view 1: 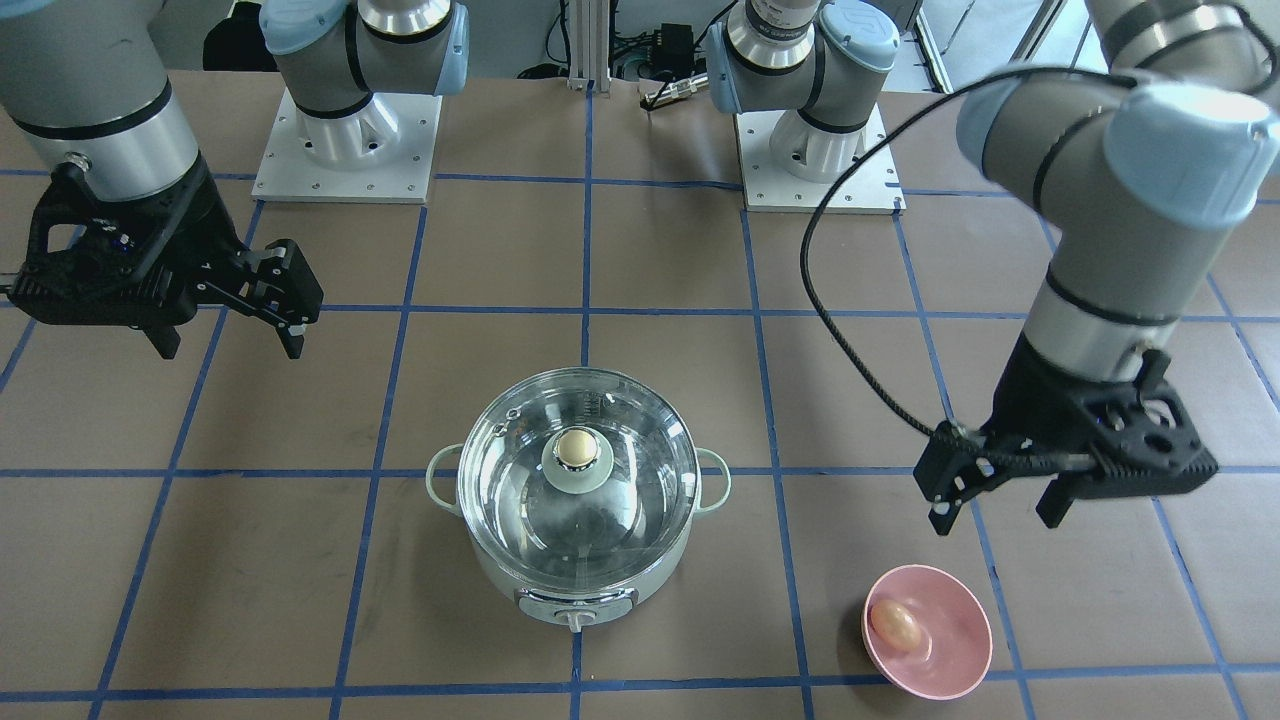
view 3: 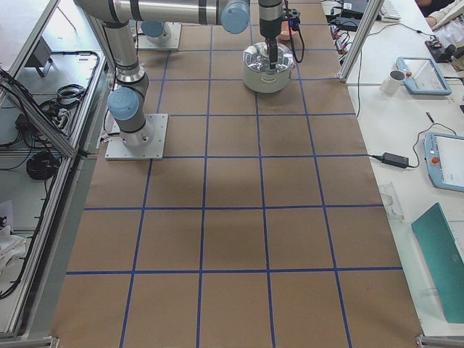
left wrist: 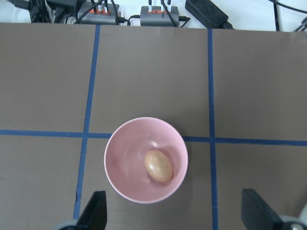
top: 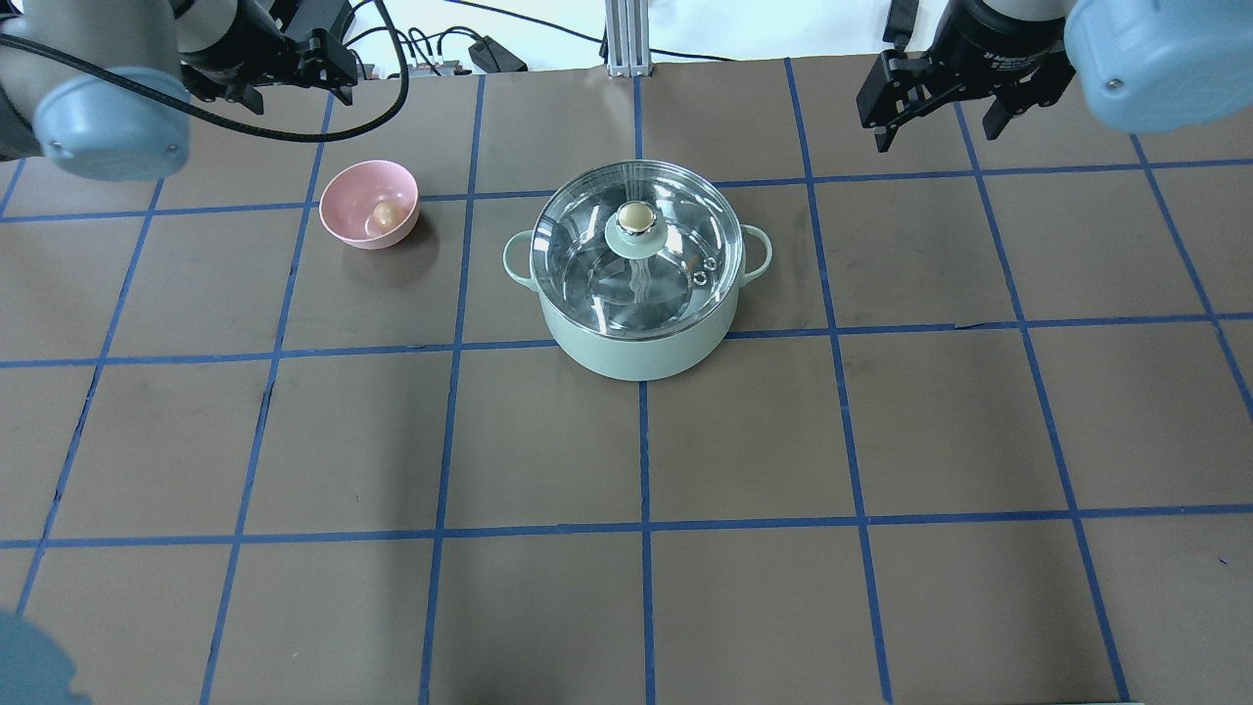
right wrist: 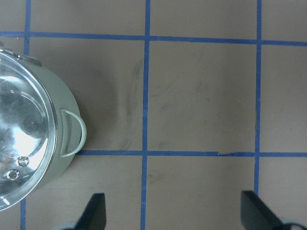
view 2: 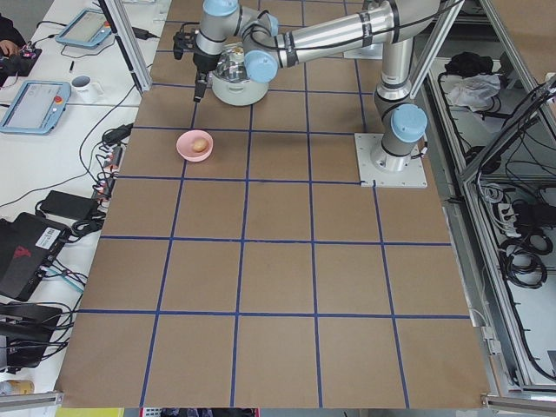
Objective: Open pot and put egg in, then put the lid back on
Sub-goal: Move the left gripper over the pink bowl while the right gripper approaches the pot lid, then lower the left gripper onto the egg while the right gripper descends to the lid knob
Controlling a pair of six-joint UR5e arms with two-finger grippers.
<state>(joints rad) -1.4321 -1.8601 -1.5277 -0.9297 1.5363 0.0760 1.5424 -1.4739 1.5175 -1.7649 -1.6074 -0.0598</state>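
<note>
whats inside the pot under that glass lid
Through the clear lid only the pot and its shiny steel interior show, no egg. The egg lies in the pink bowl. The lid's knob and glare cover part of the floor.

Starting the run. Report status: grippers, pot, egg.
Left gripper open, near the bowl; right gripper open, beside the pot. Lid on pot; egg in bowl. Nothing seen blocking lid or egg.

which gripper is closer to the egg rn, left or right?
The left gripper: it hangs open near the pink bowl that holds the egg. The right gripper is on the far side of the pot.
</note>
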